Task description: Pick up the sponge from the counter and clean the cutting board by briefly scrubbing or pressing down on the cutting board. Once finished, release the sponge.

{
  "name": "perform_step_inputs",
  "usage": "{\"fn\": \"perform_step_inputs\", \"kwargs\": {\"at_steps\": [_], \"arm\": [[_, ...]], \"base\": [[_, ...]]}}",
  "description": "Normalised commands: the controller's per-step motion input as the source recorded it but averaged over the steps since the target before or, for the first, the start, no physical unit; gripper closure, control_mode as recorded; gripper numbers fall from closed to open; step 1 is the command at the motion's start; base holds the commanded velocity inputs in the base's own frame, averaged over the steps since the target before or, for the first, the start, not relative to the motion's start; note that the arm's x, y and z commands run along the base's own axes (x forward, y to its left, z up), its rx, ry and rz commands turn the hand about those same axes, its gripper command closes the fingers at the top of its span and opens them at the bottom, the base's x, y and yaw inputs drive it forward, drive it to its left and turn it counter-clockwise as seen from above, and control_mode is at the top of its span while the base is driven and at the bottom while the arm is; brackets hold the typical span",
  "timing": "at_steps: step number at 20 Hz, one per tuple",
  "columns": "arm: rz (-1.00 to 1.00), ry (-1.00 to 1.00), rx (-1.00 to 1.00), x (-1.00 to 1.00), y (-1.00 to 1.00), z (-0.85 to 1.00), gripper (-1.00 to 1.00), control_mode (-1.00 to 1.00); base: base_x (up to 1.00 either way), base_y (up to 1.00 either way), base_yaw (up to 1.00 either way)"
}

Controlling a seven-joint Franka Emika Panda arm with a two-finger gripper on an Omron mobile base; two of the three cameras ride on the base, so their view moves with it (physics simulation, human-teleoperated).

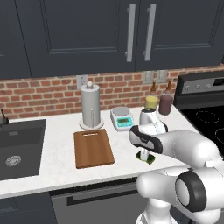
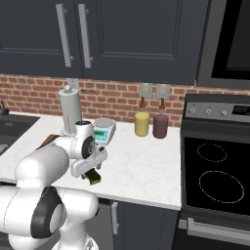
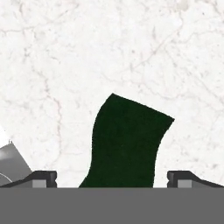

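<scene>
The sponge point(image 3: 124, 142) is a small flat block, dark green on top with a thin yellow layer under it point(image 2: 95, 177). It lies on the white counter point(image 1: 61, 168), near the front edge, with the gripper point(image 1: 143, 154) right above it. In the hand view the two dark finger tips point(image 3: 41, 178) stand far apart, one on each side of the sponge, so the jaws are spread wide and grip nothing.

The counter is smooth white stone with faint grey veins. To the sponge's left lies one cutting board point(image 1: 92, 148). It is a brown wooden rectangle with lines of grain and a thin slot at its far end. It is well apart from the sponge.

Behind the board stands one round paper towel roll point(image 1: 90, 105) on a stand. Beside it sits one small kitchen scale point(image 1: 121, 118) with a green screen. Two jars stand by the red brick wall point(image 1: 43, 94), one yellow jar point(image 2: 141, 123) and one dark purple jar point(image 2: 160, 125). One black stovetop point(image 2: 217, 176) with white rings is on the right, and one dark sink point(image 1: 17, 148) on the left.
</scene>
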Motion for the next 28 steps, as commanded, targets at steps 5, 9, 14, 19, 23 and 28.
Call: {"fn": "perform_step_inputs", "kwargs": {"at_steps": [5, 9, 14, 19, 23, 28], "arm": [[-0.09, 0.0, 0.0, 0.0, 0.0, -0.16, -1.0, -1.0], [-0.06, 0.0, 0.0, 0.0, 0.0, -0.11, -1.0, -1.0], [-0.02, 0.0, 0.0, 0.04, 0.0, -0.08, -1.0, -1.0], [0.0, 0.0, 0.02, 0.09, -0.02, -0.06, -1.0, -1.0], [0.0, 0.0, 0.03, 0.08, -0.09, -0.05, -1.0, -1.0], [0.0, 0.0, 0.02, 0.08, -0.07, -0.11, -1.0, -1.0]], "base": [[0.0, 0.0, 0.0], [0.0, 0.0, 0.0], [0.0, 0.0, 0.0], [0.0, 0.0, 0.0], [0.0, 0.0, 0.0], [0.0, 0.0, 0.0]]}}
